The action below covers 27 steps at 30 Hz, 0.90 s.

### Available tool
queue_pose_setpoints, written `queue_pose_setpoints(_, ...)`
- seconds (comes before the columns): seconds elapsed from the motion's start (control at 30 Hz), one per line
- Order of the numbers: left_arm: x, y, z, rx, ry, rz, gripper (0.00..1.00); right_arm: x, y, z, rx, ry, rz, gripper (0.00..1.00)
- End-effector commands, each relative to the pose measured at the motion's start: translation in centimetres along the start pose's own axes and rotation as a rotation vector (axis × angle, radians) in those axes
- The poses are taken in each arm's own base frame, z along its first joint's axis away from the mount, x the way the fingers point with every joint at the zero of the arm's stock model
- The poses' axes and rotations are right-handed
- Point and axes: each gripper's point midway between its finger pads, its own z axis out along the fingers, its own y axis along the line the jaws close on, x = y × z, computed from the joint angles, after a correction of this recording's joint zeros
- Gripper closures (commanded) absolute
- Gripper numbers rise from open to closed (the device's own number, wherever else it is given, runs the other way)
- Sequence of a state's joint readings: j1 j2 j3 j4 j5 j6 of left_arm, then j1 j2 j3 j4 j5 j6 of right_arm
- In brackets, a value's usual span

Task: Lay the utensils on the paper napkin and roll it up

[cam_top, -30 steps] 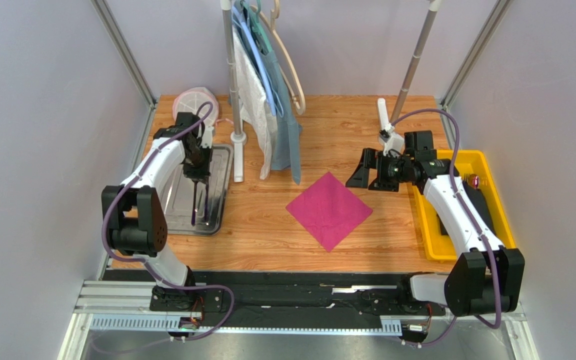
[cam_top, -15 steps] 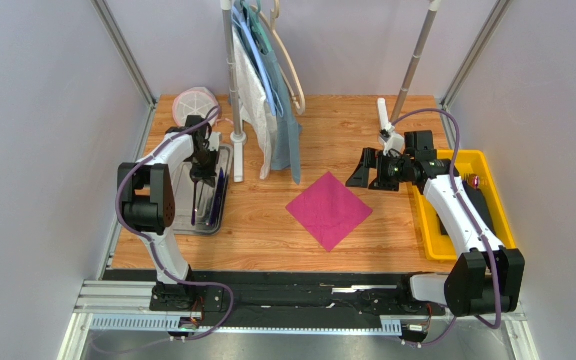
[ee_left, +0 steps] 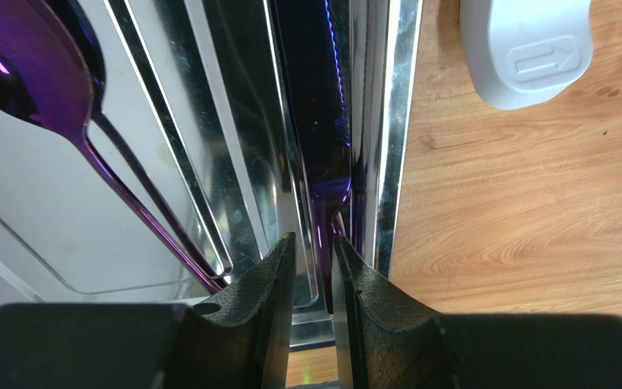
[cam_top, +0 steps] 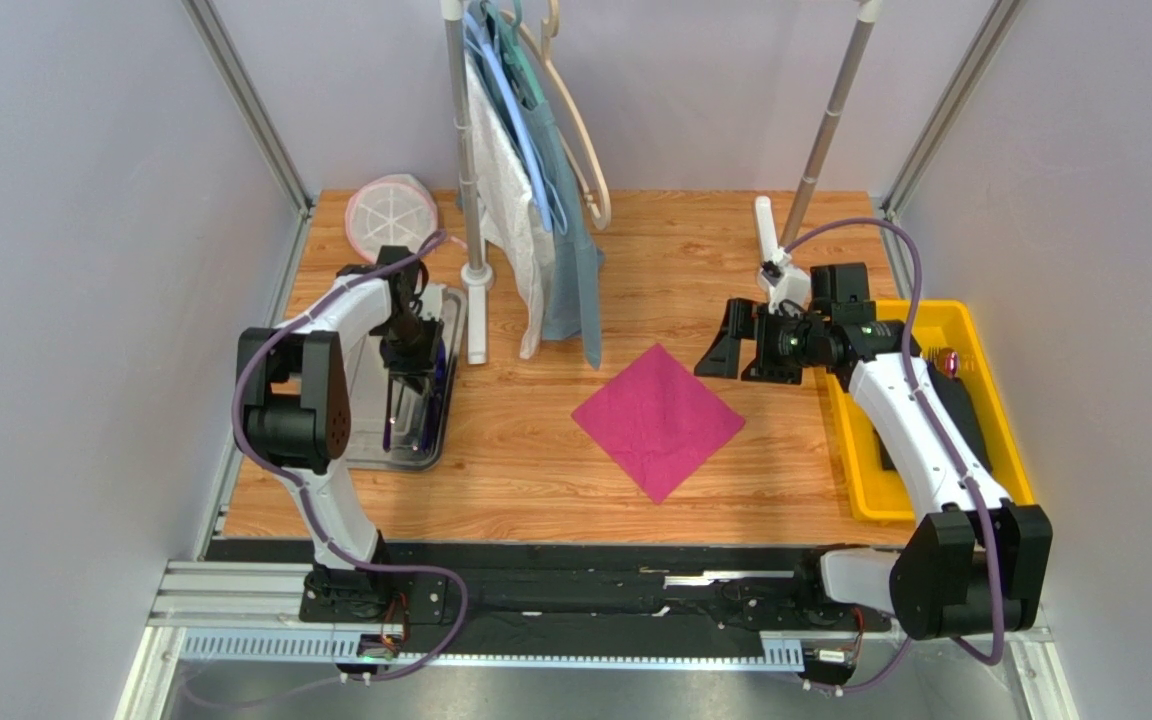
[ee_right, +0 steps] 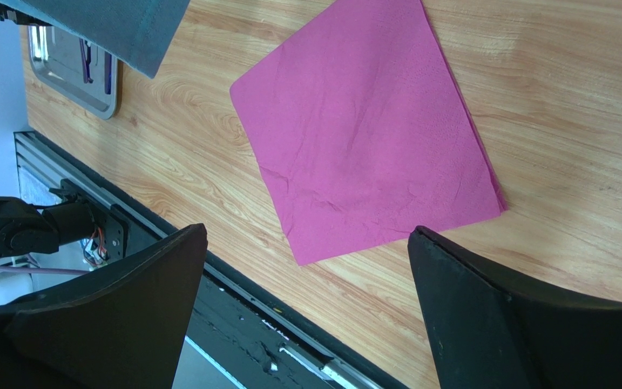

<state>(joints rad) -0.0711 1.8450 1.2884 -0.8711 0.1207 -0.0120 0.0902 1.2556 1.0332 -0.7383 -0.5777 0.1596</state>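
Utensils (ee_left: 14,73) in steel tray (ee_left: 46,211) — arrow embossed on white foot (ee_left: 525,49).

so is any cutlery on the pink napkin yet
No, the napkin lies bare; the cutlery is in the metal tray.

Down at the left, spotting the left gripper (cam_top: 414,368) nose-down over the steel tray (cam_top: 364,458), with the dark-purple utensils (cam_top: 391,425) lengthwise inside. Moving to mid-table: finding the paper napkin (cam_top: 659,420) flat, turned like a diamond, untouched. Catching the right gripper (cam_top: 732,342) just beyond its far-right edge, spread wide, beside the yellow bin (cam_top: 868,503).
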Motion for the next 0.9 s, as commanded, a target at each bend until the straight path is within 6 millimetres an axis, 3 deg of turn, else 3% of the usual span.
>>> queue_pose_setpoints(0.0, 0.5, -0.5, -0.5, -0.040, 0.000, 0.044, 0.69, -0.4, 0.1, -0.4, 0.011, -0.025, -0.033, 0.00)
queue_pose_setpoints(0.63, 0.9, 0.9, 3.1, -0.161, 0.058, 0.018, 0.67, -0.6, -0.4, -0.6, 0.046, -0.023, -0.035, 0.00)
queue_pose_setpoints(0.7, 0.8, 1.1, 3.0, -0.179, 0.053, 0.011, 0.66, -0.6, -0.5, -0.6, 0.049, -0.023, -0.035, 0.00)
queue_pose_setpoints(0.77, 0.7, 1.1, 3.0, -0.179, 0.059, 0.008, 0.53, -0.7, -0.5, -0.6, 0.049, -0.022, -0.034, 0.00)
queue_pose_setpoints(0.87, 1.0, 0.9, 3.0, -0.169, 0.067, 0.002, 0.53, -0.7, -0.5, -0.6, 0.051, -0.022, -0.032, 0.00)
